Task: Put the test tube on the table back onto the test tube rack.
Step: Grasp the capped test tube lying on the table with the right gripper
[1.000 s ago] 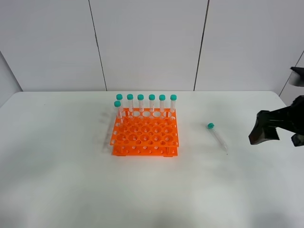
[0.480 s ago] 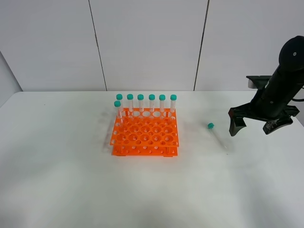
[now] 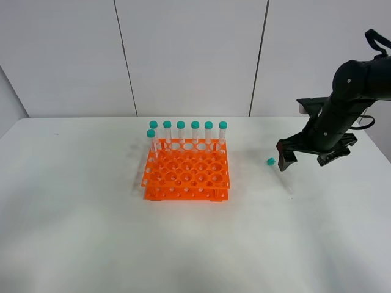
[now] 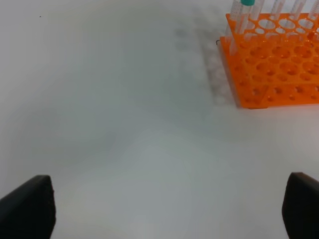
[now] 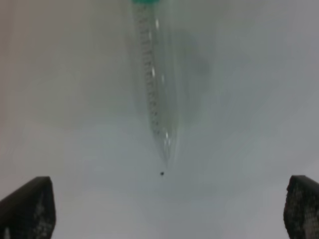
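The test tube [image 3: 280,176] lies flat on the white table [image 3: 73,232], right of the rack, its teal cap toward the back. In the right wrist view the test tube [image 5: 155,79] points its conical tip toward the open fingers. My right gripper [image 3: 303,162] hovers open just right of the tube and above it, holding nothing. The orange test tube rack [image 3: 186,173] stands mid-table with several capped tubes [image 3: 195,132] along its back row. My left gripper [image 4: 164,209] stands open over bare table; the rack [image 4: 271,64] lies ahead of it. The left arm is outside the exterior view.
Grey wall panels [image 3: 189,55] rise behind the table's back edge. The right arm's black links [image 3: 357,85] reach in from the right side above the table.
The right arm has swung in from the right edge and moved left toward the lying tube, jaws staying open. The tube and rack have not moved.
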You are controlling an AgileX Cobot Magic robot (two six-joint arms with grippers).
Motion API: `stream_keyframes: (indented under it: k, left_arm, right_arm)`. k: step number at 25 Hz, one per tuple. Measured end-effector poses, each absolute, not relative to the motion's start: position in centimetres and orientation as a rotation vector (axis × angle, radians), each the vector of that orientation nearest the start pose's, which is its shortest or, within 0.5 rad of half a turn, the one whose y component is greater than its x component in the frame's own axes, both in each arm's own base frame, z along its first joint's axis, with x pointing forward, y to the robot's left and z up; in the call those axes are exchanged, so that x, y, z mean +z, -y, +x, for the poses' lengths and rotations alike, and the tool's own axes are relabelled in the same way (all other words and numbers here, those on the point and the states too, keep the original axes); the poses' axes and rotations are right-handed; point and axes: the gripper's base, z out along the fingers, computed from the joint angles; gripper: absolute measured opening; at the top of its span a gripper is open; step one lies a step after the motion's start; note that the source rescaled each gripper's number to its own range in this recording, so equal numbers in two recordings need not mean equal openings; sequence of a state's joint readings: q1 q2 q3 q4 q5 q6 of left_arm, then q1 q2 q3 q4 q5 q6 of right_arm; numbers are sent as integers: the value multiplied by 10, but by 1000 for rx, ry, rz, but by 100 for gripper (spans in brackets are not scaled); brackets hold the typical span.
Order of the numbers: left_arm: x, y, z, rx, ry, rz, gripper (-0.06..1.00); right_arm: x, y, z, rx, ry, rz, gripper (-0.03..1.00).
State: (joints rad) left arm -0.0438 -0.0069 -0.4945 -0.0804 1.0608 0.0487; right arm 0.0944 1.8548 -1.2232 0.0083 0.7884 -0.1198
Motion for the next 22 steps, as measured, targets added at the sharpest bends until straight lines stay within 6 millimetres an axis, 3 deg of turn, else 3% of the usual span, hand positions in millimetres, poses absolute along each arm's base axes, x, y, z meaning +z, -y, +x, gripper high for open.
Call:
stream_keyframes:
  k: [15, 22]
  left_arm:
    - [276, 6, -6, -93, -2039, 98, 100]
    - [276, 6, -6, -93, -2039, 98, 100]
  right_arm:
    - [117, -37, 384, 8, -2884, -296, 100]
    - [111, -37, 385, 7, -2885, -305, 100]
